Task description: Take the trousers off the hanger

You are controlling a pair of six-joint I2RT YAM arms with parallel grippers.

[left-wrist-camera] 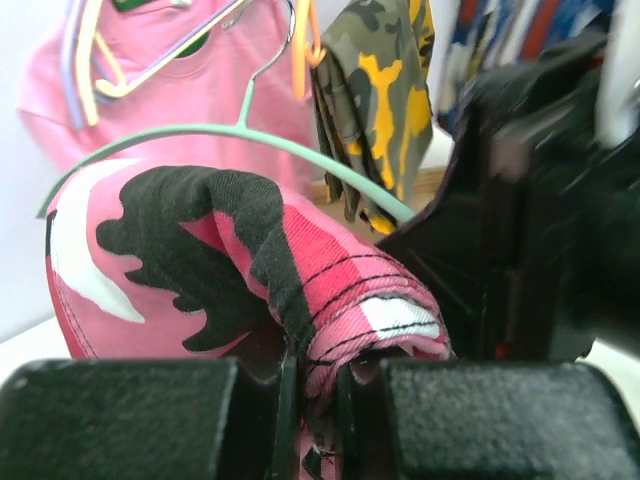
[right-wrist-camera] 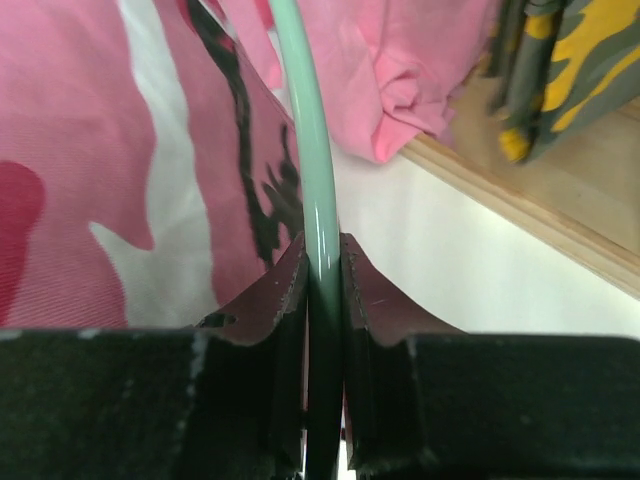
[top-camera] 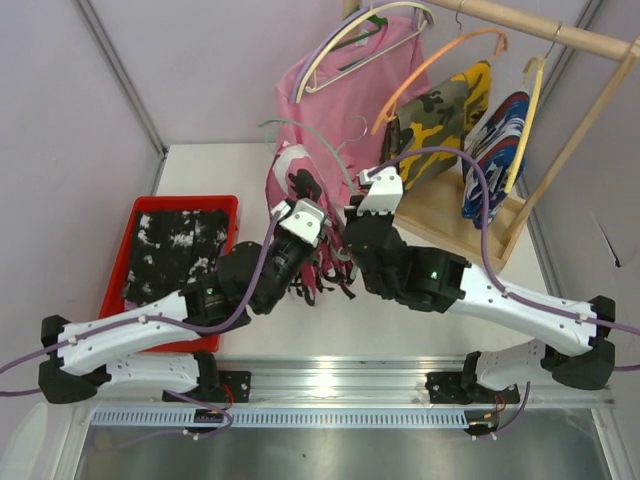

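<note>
The pink-and-black camouflage trousers (top-camera: pixel 288 168) (left-wrist-camera: pixel 200 250) (right-wrist-camera: pixel 100 150) are draped over a mint-green hanger (left-wrist-camera: pixel 200 132) (right-wrist-camera: pixel 305 120), held above the table between my two arms. My left gripper (top-camera: pixel 303 190) (left-wrist-camera: pixel 318 400) is shut on a bunched fold of these trousers. My right gripper (top-camera: pixel 362 178) (right-wrist-camera: pixel 322 290) is shut on the hanger's green bar, just right of the fabric. Yellow-olive camouflage trousers (top-camera: pixel 445 115) (left-wrist-camera: pixel 380 90) and blue, white and red print trousers (top-camera: pixel 495 140) hang on the rack behind.
A wooden rack (top-camera: pixel 560 30) stands at the back right on a board base (top-camera: pixel 450 215), carrying a plain pink T-shirt (top-camera: pixel 340 80). A red tray (top-camera: pixel 125 240) at the left holds a dark speckled garment (top-camera: pixel 175 250).
</note>
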